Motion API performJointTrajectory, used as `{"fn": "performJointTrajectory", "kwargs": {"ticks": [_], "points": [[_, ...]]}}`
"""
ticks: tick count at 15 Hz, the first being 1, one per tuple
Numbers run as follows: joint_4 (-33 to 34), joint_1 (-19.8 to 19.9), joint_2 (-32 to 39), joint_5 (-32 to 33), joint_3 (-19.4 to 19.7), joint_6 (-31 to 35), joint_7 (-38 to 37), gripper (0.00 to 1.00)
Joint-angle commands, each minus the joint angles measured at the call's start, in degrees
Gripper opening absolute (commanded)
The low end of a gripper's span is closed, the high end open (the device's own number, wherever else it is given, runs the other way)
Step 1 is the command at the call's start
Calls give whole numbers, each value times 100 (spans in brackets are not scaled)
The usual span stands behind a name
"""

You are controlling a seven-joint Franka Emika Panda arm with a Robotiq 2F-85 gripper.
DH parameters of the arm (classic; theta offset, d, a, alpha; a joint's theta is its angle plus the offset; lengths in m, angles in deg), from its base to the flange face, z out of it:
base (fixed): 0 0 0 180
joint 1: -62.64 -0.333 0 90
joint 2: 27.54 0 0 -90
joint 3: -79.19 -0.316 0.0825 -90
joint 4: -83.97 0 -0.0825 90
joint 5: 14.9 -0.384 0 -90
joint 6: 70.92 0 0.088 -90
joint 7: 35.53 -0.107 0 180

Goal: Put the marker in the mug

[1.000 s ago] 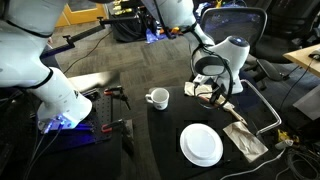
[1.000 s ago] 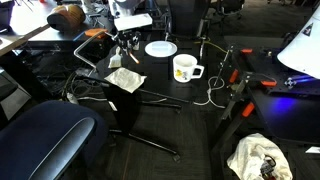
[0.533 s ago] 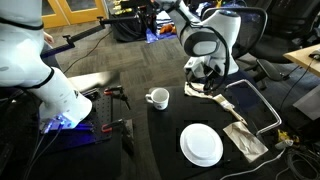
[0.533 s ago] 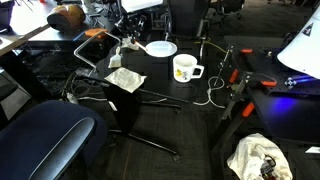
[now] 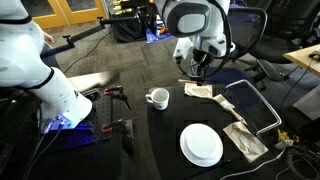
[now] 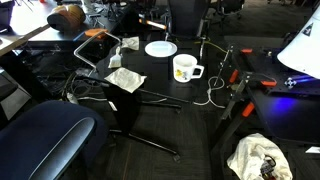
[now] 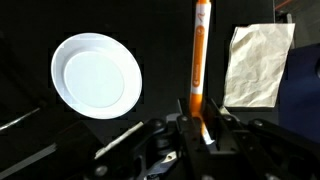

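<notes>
My gripper (image 7: 198,112) is shut on the orange marker (image 7: 198,55), which sticks out straight ahead between the fingers in the wrist view. In an exterior view the gripper (image 5: 199,70) hangs high above the black table, behind and to the right of the white mug (image 5: 157,97). The mug stands upright with its handle to the left. In an exterior view the mug (image 6: 184,68) shows a yellow print; the gripper shows near the top there, behind the plate. The marker shows as a thin orange stick in both exterior views.
A white plate (image 5: 201,145) lies near the table's front, also in the wrist view (image 7: 96,76) and in an exterior view (image 6: 160,48). Crumpled paper napkins (image 5: 244,138) (image 7: 257,64) lie to the right. A cable and metal hacksaw frame (image 5: 262,104) cross the right side.
The arm has risen from the napkins at the table's back right and swung left with the marker, now high above the table behind the mug.
</notes>
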Motion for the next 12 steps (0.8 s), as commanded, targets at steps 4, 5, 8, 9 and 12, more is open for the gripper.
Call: {"fn": "performJointTrajectory", "kwargs": {"ticks": [4, 5, 8, 9, 12], "points": [[-674, 559, -1157, 71, -398, -758, 1609, 5], [-734, 628, -1245, 55, -427, -820, 1874, 5], [-960, 798, -1436, -142, -524, -718, 2995, 5], [-692, 777, -1146, -11, -517, -724, 2446, 19], [-810, 827, -1251, -44, -543, -723, 2813, 19]]}}
